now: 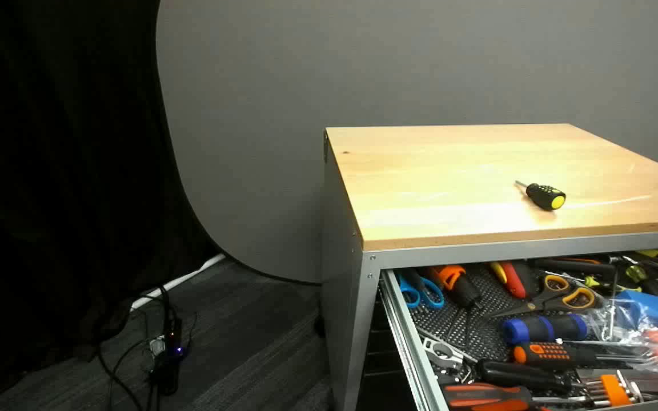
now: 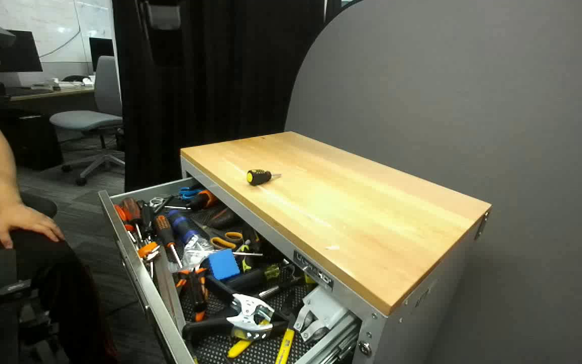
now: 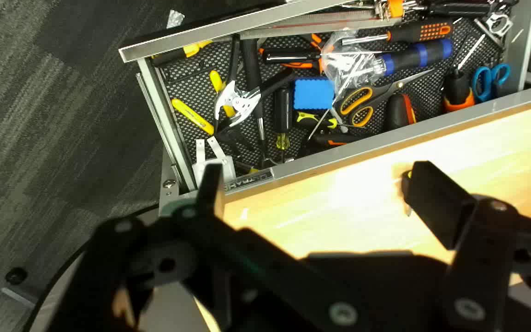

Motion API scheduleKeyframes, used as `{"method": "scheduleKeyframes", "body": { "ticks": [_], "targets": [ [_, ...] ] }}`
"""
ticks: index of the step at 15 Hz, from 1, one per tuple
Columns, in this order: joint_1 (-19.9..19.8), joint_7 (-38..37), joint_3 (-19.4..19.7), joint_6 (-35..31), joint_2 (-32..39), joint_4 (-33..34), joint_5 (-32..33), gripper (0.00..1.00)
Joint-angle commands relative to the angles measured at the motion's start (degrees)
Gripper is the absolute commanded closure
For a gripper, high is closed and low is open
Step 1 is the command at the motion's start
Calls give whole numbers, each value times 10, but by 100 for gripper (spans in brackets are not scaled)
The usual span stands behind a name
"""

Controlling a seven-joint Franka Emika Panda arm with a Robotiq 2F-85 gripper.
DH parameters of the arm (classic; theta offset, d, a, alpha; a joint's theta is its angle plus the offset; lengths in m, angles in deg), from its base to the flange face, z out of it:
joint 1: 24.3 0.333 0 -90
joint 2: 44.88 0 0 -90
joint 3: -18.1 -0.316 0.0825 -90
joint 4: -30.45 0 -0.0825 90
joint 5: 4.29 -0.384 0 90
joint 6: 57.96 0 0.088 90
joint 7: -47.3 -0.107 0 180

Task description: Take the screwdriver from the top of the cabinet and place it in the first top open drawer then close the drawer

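Observation:
The stubby screwdriver [image 1: 543, 196] with a black and yellow handle lies on the wooden top of the grey cabinet [image 1: 449, 160]. It also lies near the top's front edge in an exterior view [image 2: 259, 177]. In the wrist view the screwdriver [image 3: 406, 180] is mostly hidden behind the right-hand finger. The top drawer [image 2: 137, 273] is pulled out and full of tools; its front edge also shows in the wrist view [image 3: 228, 31]. My gripper [image 3: 316, 184] is open and empty above the cabinet top. It is visible in only one exterior view.
In the drawer lie scissors [image 3: 360, 103], a blue block [image 3: 314, 93], a metal clamp [image 2: 253, 316] and several orange-handled tools. A person [image 2: 18, 212] sits beside the drawer front. A grey panel [image 2: 473, 101] stands behind the cabinet.

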Motion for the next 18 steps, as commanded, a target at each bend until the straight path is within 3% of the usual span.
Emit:
{"method": "scheduleKeyframes", "body": {
  "ticks": [1,6,14,18],
  "targets": [
    [-13,6,-11,2,2,4,-7,0],
    [-8,-3,-17,-13,15,13,-11,0],
    [53,-82,-160,-133,182,89,27,0],
    [68,-130,-196,-173,306,167,77,0]
  ]
}}
